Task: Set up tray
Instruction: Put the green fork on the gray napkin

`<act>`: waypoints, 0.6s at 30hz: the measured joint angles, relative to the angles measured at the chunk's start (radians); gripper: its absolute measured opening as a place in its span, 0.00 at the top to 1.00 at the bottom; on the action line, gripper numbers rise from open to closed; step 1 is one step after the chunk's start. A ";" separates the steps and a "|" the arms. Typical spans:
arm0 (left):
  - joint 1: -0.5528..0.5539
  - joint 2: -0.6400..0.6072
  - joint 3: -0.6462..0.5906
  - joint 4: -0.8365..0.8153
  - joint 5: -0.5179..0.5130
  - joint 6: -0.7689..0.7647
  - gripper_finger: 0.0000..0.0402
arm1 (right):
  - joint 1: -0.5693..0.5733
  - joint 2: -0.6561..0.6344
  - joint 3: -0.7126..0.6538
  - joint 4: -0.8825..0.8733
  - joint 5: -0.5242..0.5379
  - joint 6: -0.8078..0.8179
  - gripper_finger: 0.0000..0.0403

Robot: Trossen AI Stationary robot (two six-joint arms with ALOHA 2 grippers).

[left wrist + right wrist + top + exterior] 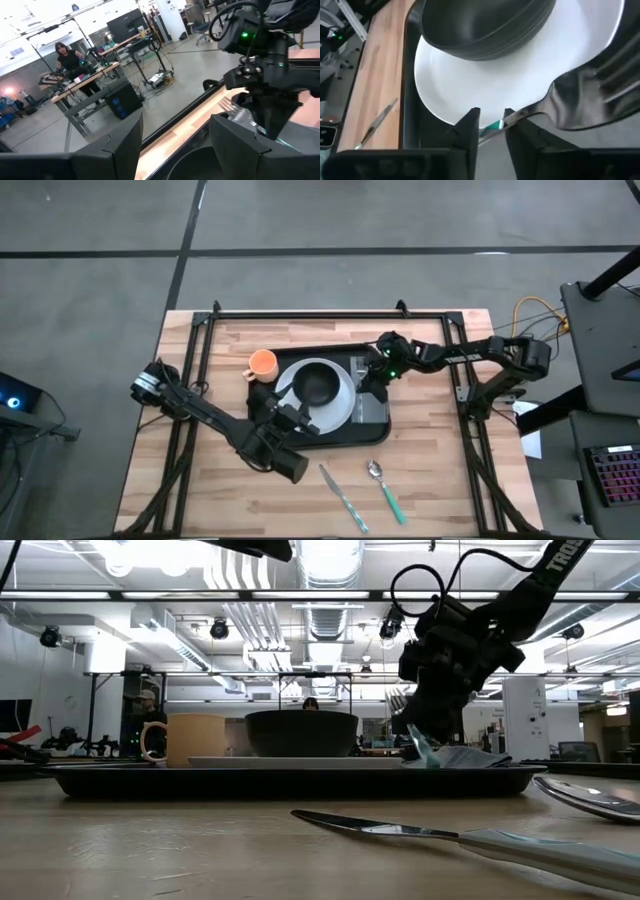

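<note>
The black tray (335, 442) lies mid-table. It carries a white plate (340, 408) with a black bowl (318, 385) on it, an orange cup (263, 363) at its left end and a grey napkin (374, 412) at its right end. My right gripper (375, 380) hangs over the napkin, opening around a fork (580, 100) with a green handle. My left gripper (292, 416) hovers open above the near left part of the plate and touches nothing. My right gripper is letting go of the fork between its two fingers where the metal neck meets the green handle (492, 126). The fingers (470, 125) come from above, pointing down, and lie across the fork. The fork slants below them, its lower end (428, 758) down by the napkin (465, 756).
A knife (343, 498) and a green-handled spoon (383, 485) lie on the bare wood in front of the tray's near right corner. Black frame rails run along the table's left, right and far sides. People and benches show in the room beyond.
</note>
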State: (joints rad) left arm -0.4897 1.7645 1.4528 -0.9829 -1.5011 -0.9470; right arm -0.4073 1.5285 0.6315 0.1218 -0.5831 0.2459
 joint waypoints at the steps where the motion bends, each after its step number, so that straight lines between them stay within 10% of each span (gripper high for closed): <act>1: -0.004 0.000 0.000 0.000 0.000 0.000 0.48 | -0.002 -0.002 0.000 -0.009 0.006 0.000 0.78; 18: -0.029 0.000 0.000 0.004 0.005 -0.004 0.48 | -0.003 -0.026 0.000 -0.073 0.086 0.062 0.71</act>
State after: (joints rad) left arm -0.5182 1.7645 1.4528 -0.9791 -1.4963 -0.9512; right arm -0.4100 1.5030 0.6315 0.0486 -0.4972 0.3078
